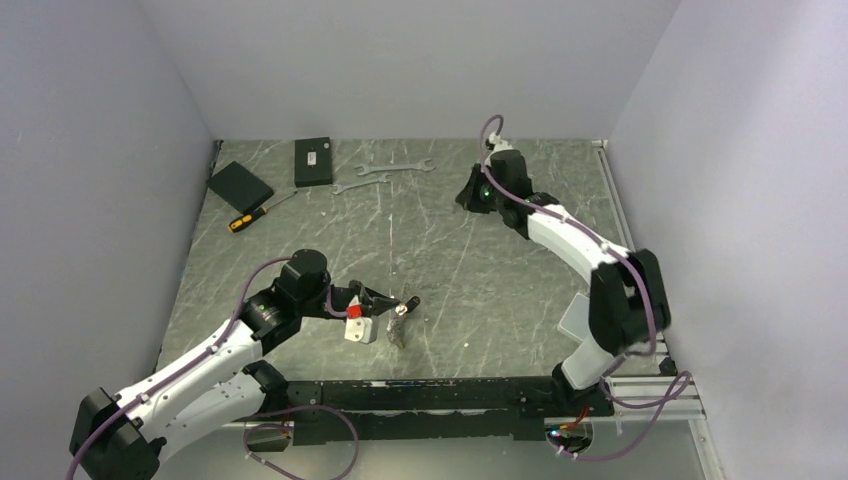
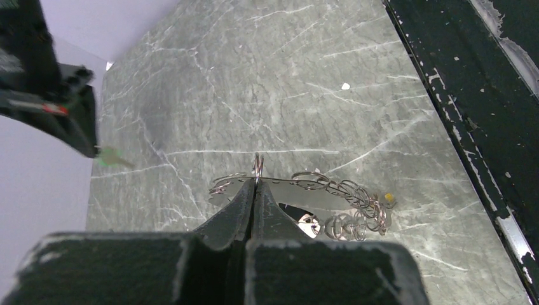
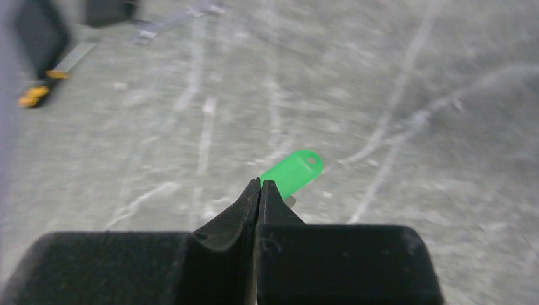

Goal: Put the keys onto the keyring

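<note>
My left gripper (image 2: 257, 181) is shut on a thin metal keyring (image 2: 257, 165), which stands edge-on between the fingertips. In the top view this gripper (image 1: 402, 306) is well above the near middle of the table. Under it hangs a tangle of small silvery rings (image 2: 343, 200) on a flat metal piece. My right gripper (image 3: 260, 183) is shut, and the bright green tag (image 3: 292, 171) of the keys sticks out from its fingertips. The metal keys themselves are hidden. The top view puts the right gripper (image 1: 477, 196) at the far middle. In the left wrist view, the tag (image 2: 112, 157) pokes out below it.
Two silver wrenches (image 1: 394, 168) (image 1: 350, 187) lie at the back. Left of them are a black box (image 1: 313, 162), a black pad (image 1: 239, 184) and a yellow-handled screwdriver (image 1: 256, 212). A black rail (image 1: 440, 392) runs along the near edge. Walls close in on three sides.
</note>
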